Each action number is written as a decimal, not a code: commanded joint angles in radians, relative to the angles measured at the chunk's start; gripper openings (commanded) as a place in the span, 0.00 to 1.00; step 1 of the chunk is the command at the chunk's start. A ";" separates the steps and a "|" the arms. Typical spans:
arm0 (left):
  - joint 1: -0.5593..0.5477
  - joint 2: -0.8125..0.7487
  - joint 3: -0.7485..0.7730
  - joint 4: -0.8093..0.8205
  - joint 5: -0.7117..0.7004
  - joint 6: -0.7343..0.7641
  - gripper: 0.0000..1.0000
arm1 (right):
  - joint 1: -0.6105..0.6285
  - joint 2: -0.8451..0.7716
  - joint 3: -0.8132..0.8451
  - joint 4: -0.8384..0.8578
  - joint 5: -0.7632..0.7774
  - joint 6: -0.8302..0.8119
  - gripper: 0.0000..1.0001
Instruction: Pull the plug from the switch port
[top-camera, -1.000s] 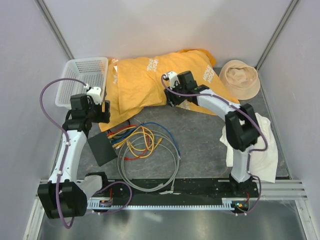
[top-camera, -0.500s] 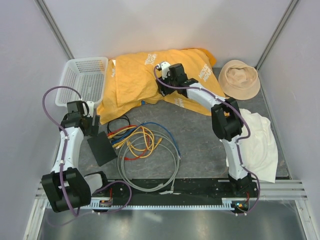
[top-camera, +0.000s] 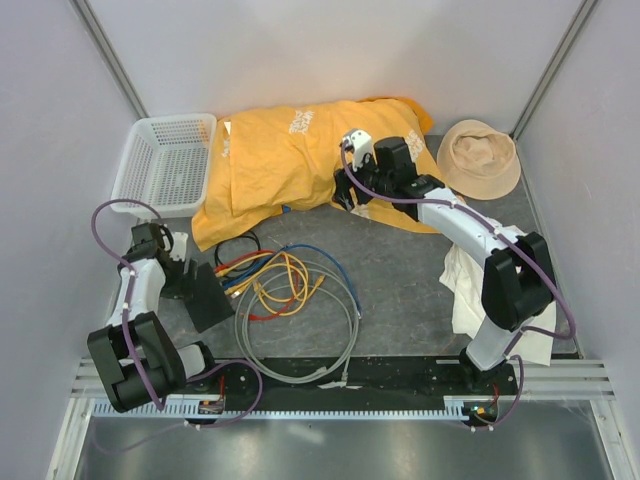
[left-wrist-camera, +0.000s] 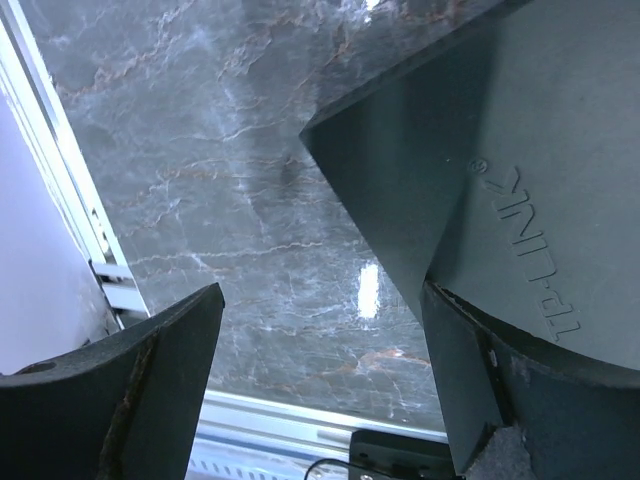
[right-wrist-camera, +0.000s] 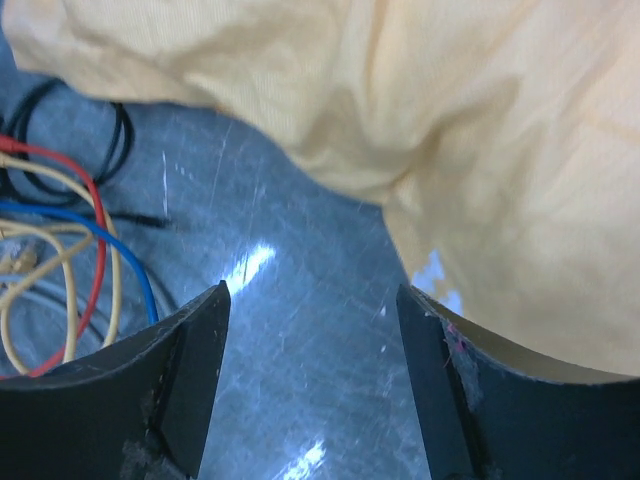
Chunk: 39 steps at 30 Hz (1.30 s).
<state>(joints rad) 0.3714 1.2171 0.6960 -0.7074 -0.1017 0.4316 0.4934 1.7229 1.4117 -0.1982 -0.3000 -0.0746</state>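
The black switch lies on the table at the left, its TP-LINK lid filling the right of the left wrist view. Red, yellow and blue cables run into its far side; the plug itself is too small to make out. My left gripper hangs low at the switch's left corner, open, its right finger over the switch's edge and bare table between the fingers. My right gripper stands open over the table beside the yellow cloth's hem, holding nothing.
A yellow cloth is bunched at the back. A white basket stands back left and a beige hat back right. A white cloth lies under the right arm. A grey cable coil lies near the front.
The yellow cloth shifted a little at the back, and my right gripper opened wider and shifted right. My left arm folded back and lowered its gripper beside the switch.
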 joint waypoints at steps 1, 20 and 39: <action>0.006 0.041 -0.067 0.036 0.079 0.073 0.87 | 0.002 -0.025 -0.094 -0.027 -0.016 -0.004 0.77; -0.014 0.097 -0.003 -0.079 0.397 0.154 0.71 | 0.002 -0.043 -0.143 -0.049 -0.025 -0.025 0.84; -0.054 0.136 0.149 -0.164 0.419 0.093 0.74 | 0.002 -0.052 -0.155 -0.053 -0.016 -0.045 0.88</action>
<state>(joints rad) 0.3134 1.3697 0.8047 -0.7921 0.2459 0.5488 0.4946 1.7016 1.2453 -0.2657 -0.3065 -0.1066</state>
